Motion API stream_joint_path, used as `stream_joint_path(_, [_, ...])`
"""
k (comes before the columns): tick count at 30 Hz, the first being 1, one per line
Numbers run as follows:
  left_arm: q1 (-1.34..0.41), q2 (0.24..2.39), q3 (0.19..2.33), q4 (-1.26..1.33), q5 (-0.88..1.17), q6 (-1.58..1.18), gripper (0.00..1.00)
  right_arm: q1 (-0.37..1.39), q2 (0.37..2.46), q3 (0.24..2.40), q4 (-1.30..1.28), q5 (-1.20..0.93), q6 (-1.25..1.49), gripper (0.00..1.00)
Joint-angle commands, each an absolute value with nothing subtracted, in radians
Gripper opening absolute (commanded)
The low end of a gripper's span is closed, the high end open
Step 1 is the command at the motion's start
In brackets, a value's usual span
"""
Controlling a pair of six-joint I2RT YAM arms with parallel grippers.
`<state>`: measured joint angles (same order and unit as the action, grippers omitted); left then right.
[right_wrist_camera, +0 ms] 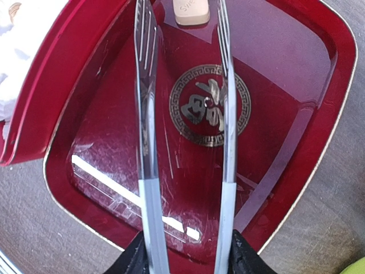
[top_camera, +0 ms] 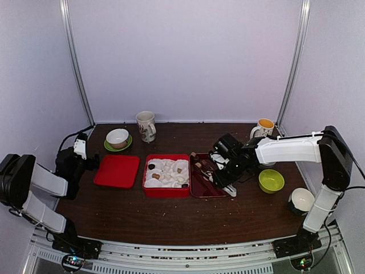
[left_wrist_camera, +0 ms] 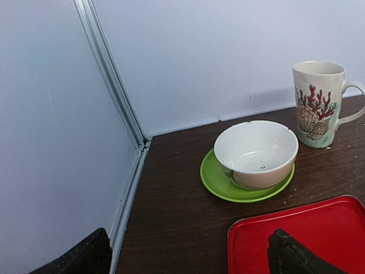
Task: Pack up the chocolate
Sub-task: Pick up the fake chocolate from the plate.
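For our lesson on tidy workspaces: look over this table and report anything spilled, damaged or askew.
Pale crumbs are scattered on the dark table beside the green saucer. The white bowl on it seems nicked at the rim and holds a speck. Otherwise nothing stands out.

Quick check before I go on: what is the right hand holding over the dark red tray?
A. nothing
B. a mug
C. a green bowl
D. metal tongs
D: in the right wrist view the right hand grips metal tongs. Their two arms reach out over the dark red tray toward a tan chocolate piece lying in it.
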<state>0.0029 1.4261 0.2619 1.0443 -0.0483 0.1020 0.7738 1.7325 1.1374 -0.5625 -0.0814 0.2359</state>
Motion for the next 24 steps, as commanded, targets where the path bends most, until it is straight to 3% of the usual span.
stream_joint_path(1, [0.011,1.421,0.276,1.071,-0.053,0.091,0.98,0.771,1.764,1.182,-0.529,-0.049,0.246,0.44])
stream_joint_path(8, [0.01,1.422,0.276,1.07,-0.054,0.091,0.98,0.757,1.805,1.216,-0.512,-0.047,0.248,0.44])
stream_joint_path(13, [0.011,1.422,0.276,1.07,-0.054,0.09,0.98,0.758,1.815,1.221,-0.517,-0.055,0.241,0.58])
stream_joint_path(24, [0.011,1.422,0.276,1.07,-0.053,0.091,0.98,0.774,1.847,1.184,-0.502,-0.051,0.237,0.6])
